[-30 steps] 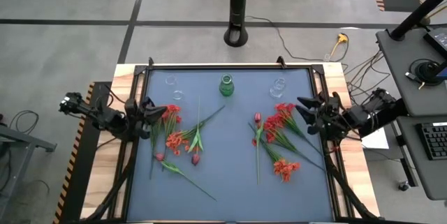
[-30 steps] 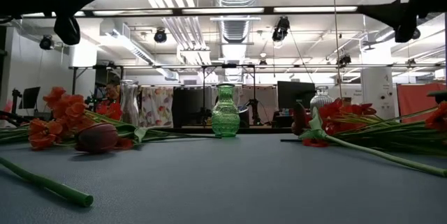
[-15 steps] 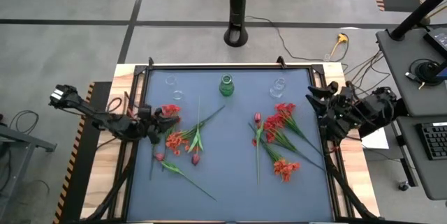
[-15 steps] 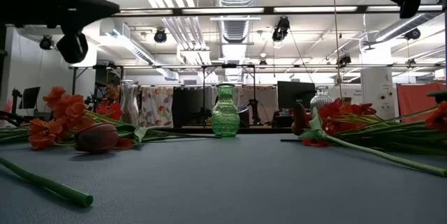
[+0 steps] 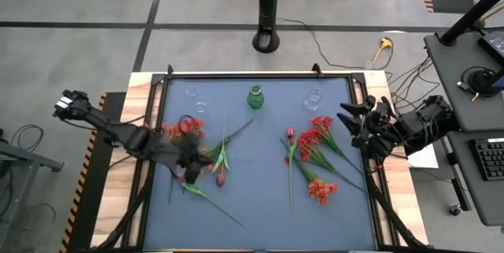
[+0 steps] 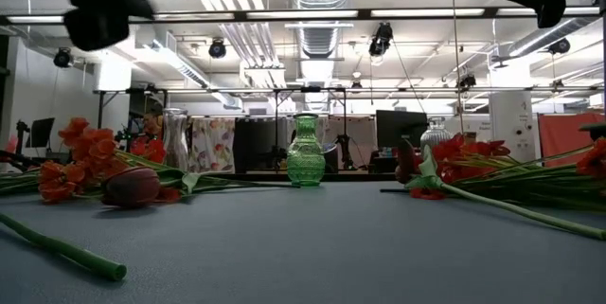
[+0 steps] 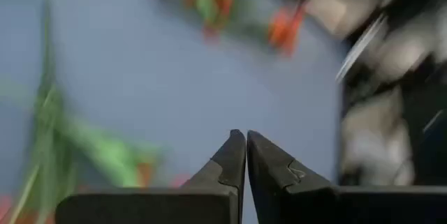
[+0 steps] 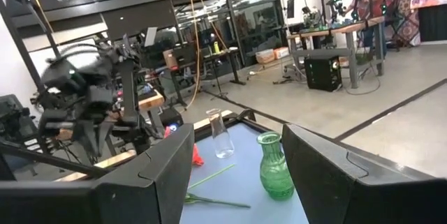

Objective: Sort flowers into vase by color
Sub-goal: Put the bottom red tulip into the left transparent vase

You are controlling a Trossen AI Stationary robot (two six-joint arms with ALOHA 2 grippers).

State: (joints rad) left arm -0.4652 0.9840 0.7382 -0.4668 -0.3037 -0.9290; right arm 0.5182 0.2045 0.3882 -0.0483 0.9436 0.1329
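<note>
High view: your left gripper (image 5: 191,161) is over the left flowers (image 5: 206,158), out past where it sat 1 s ago at the mat's left edge; the right gripper (image 5: 352,124) waits at the right edge by the right flowers (image 5: 315,154).

Low view: green vase (image 6: 305,151) at back centre, mid-mat free.

L wrist: fingers (image 7: 234,155) pressed together, holding nothing.

R wrist: fingers (image 8: 178,160) apart, empty, vase between them.
</note>
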